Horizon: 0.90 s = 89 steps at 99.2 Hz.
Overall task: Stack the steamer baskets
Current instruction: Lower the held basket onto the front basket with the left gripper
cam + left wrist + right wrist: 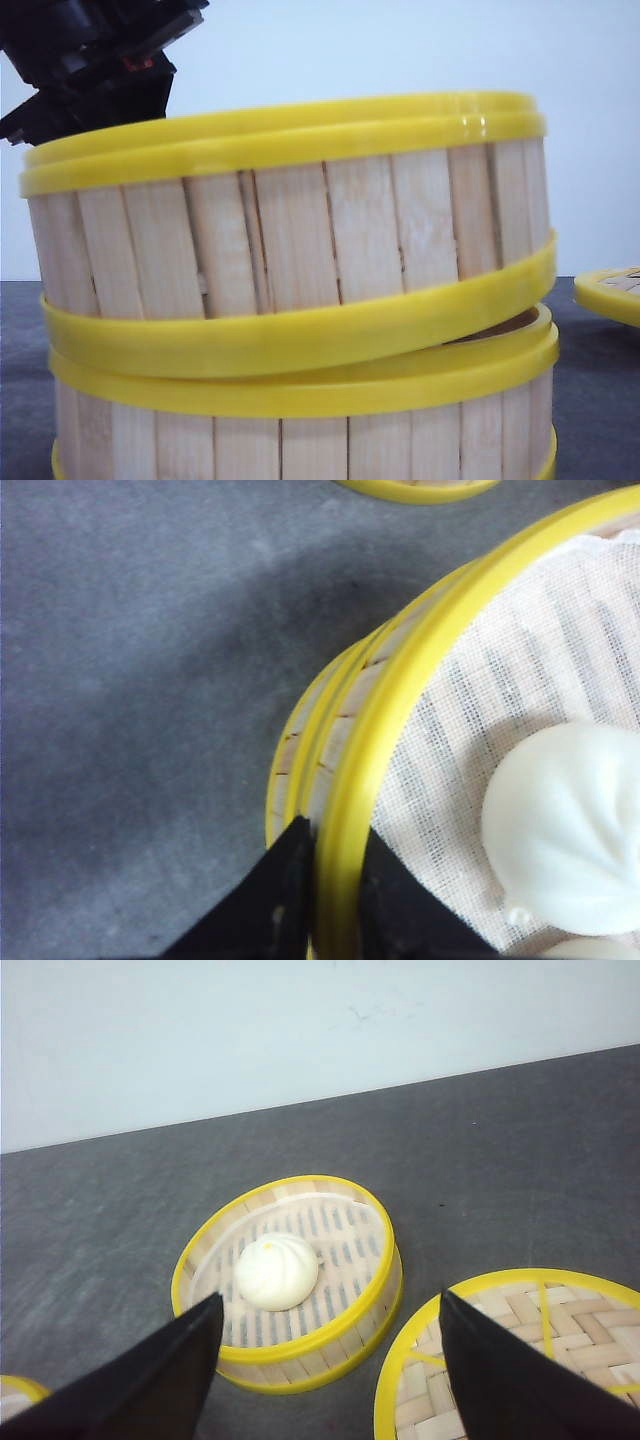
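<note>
The left tool (335, 900) pinched the yellow rim of the upper steamer basket (290, 260), which sat tilted on a lower basket (300, 430), a white bun (565, 825) on its cloth liner. The right tool (325, 1360) hung wide over another basket (290, 1280) on the grey bench (500, 1160).

My left tool (335, 905) pinches the rim of the upper steamer basket (290, 250), tilted on the lower basket (300, 435) (its right side raised, leaving a gap). A third basket (290, 1280) sits apart on the table (520, 1160), upright, holding a white bun (277, 1271).
</note>
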Each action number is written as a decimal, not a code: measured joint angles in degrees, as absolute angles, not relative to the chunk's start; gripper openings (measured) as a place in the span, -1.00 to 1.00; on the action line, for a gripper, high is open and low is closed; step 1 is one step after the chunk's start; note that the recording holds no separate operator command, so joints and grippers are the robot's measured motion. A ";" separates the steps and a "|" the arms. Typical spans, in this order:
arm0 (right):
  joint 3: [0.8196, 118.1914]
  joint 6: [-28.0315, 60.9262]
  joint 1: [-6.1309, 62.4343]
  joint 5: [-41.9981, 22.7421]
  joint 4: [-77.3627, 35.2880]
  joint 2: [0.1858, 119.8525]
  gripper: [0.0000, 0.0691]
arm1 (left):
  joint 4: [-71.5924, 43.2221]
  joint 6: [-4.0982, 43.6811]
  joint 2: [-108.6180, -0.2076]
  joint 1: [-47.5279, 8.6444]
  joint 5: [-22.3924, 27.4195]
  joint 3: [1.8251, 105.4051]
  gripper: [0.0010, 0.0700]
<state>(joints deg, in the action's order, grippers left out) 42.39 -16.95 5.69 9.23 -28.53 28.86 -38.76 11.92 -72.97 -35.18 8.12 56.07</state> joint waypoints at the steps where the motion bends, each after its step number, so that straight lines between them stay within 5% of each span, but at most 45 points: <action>1: 42.39 -16.95 5.69 9.23 -28.53 28.86 0.23 | -38.76 11.97 -73.06 -35.18 8.08 56.07 -0.95; 70: 42.39 -16.95 5.69 9.21 -29.28 28.88 0.23 | -36.82 13.74 -76.53 -35.90 7.84 56.21 -0.95; 89: 42.39 -16.95 5.69 9.19 -29.93 28.88 0.23 | -36.49 14.41 -77.52 -36.27 8.58 56.25 -0.56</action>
<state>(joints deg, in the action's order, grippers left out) 42.39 -16.95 5.69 9.19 -29.93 28.88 -36.49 14.41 -77.52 -36.27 8.58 56.25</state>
